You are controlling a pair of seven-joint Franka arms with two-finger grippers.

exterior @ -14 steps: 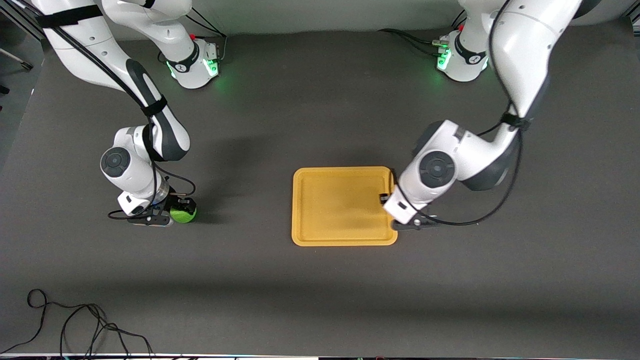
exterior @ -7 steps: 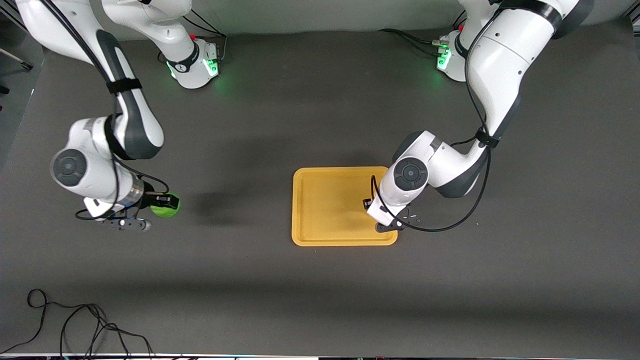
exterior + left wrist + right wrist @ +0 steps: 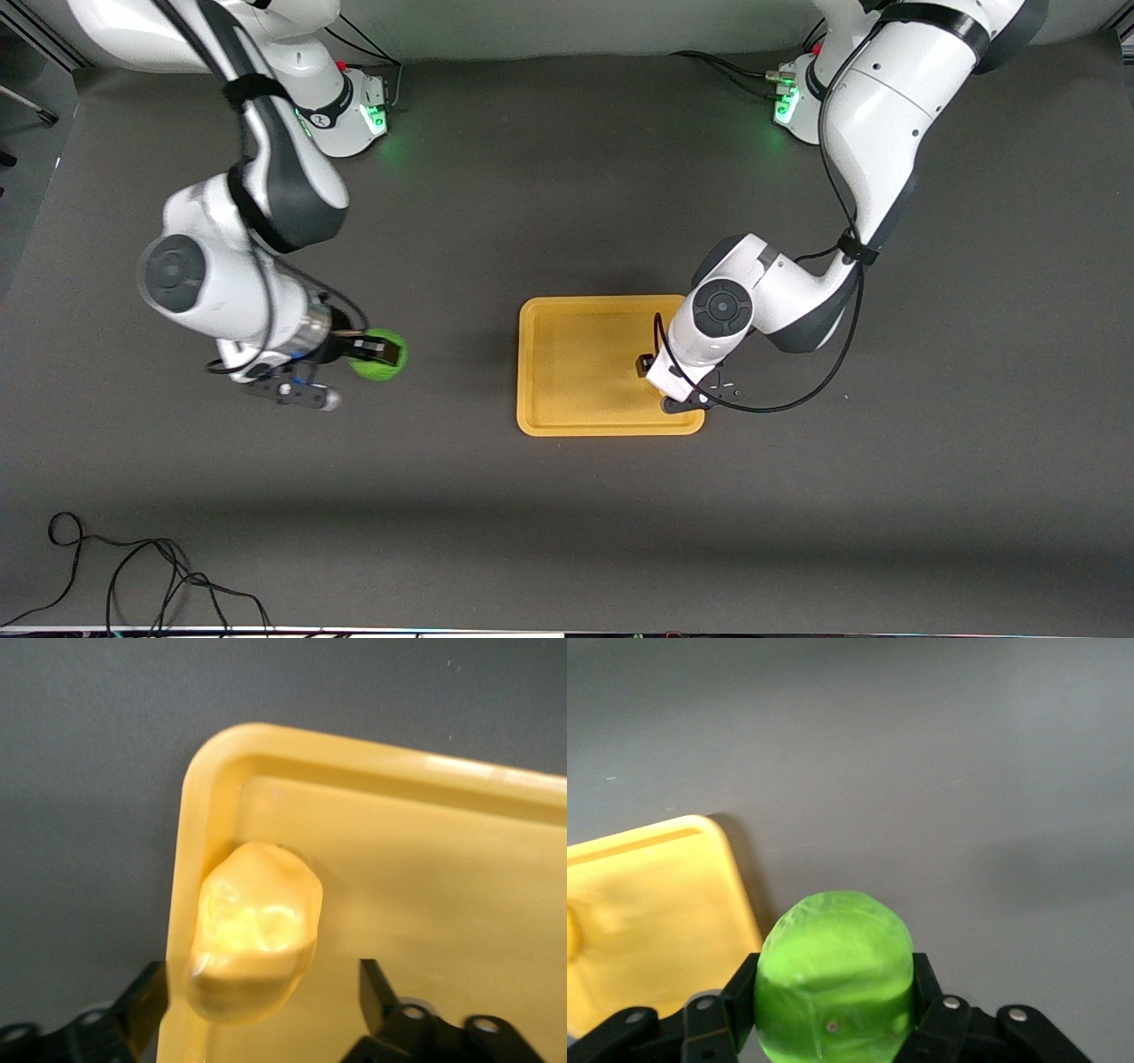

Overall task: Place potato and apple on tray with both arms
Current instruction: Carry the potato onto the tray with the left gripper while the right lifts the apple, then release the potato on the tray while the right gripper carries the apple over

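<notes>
Dark grey tabletop, front camera looking down. Right gripper [image 3: 368, 351] pinching apple [image 3: 379, 355], airborne over bare table; tray [image 3: 567, 372] lies at its 3 o'clock, well apart. Left gripper [image 3: 266, 1010] spread, straddling potato [image 3: 254, 930] resting in tray corner against rim, long axis running along gripper's reach.

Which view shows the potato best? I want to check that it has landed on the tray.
The left wrist view: the potato lies on the tray by its rim, the open left gripper astride. The other views hide it.
</notes>
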